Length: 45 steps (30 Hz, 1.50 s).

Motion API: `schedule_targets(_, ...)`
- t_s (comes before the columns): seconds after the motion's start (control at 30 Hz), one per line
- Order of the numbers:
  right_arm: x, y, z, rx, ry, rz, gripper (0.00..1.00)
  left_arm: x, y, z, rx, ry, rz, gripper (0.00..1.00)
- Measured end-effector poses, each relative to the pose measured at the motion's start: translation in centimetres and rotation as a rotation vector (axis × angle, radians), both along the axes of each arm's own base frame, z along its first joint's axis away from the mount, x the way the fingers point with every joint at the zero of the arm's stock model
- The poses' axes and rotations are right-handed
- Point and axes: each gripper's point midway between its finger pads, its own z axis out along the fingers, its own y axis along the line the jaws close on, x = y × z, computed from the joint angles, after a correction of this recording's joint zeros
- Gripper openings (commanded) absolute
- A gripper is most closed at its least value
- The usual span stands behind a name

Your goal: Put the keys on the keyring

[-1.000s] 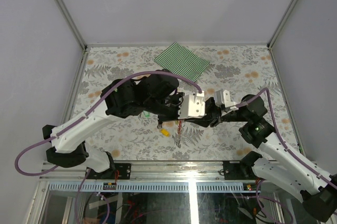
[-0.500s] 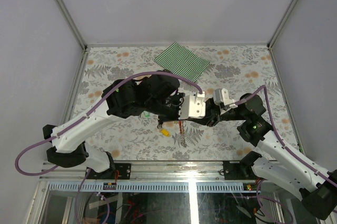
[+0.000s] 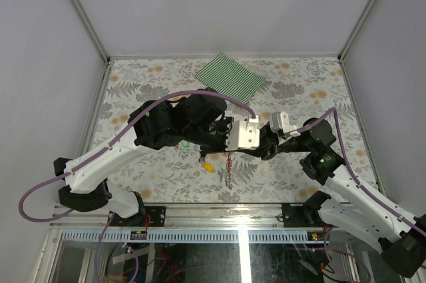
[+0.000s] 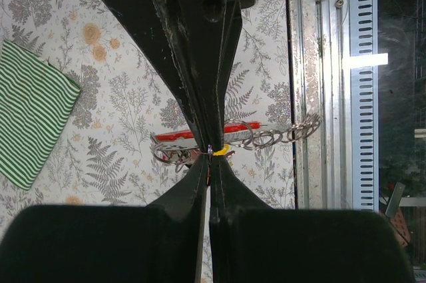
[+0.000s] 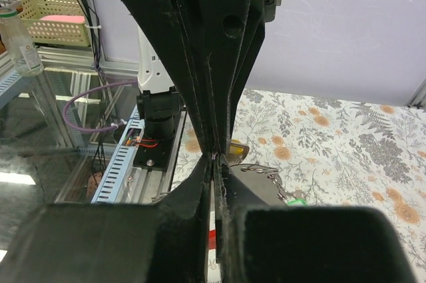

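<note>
The keyring (image 3: 228, 162) hangs in mid-air over the front middle of the table, its red strap (image 4: 174, 136) lying across the left wrist view with silver rings and a short chain (image 4: 287, 134). My left gripper (image 3: 225, 152) is shut on one small silver ring (image 4: 210, 149). My right gripper (image 3: 233, 153) meets it tip to tip, shut on the same ring (image 5: 214, 156). One yellow key (image 3: 208, 168) lies on the table just left of the strap, and its head peeks out beside the fingertips (image 4: 226, 149). A green key (image 5: 297, 200) shows past the chain.
A green striped cloth (image 3: 229, 76) lies at the back of the flowered table (image 3: 133, 96). The metal rail (image 4: 359, 96) of the near edge runs close to the keyring. Off the table, a basket (image 5: 60, 20) and a bottle (image 5: 16, 43) stand.
My right gripper has closed its fingers and edged left until its tips meet the left gripper's at the ring. The left arm and the keyring have hardly moved.
</note>
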Motion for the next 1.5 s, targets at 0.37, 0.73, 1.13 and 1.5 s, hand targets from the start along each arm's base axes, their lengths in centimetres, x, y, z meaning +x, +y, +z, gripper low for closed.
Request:
schedule_targets(0.37,0.1,-0.2,0.6,0.019,-0.009,-0.030,0.00,0.0,0.0,0.7,-0.069,-0.031,0.006,0.14)
schedule_targets(0.73,-1.4,-1.4,5.5,0.072,-0.071,-0.032,0.00,-2.3,2.1,6.3,-0.380,-0.098,-0.010,0.36)
schedule_targets(1.13,-2.6,-1.8,6.6,0.079,-0.080,0.013,0.00,-2.6,1.0,8.0,-0.594,-0.143,-0.026,0.38)
schedule_targets(1.5,-3.7,-2.0,6.6,0.062,-0.078,0.068,0.00,-4.0,-0.4,8.5,-0.602,-0.122,-0.152,0.30)
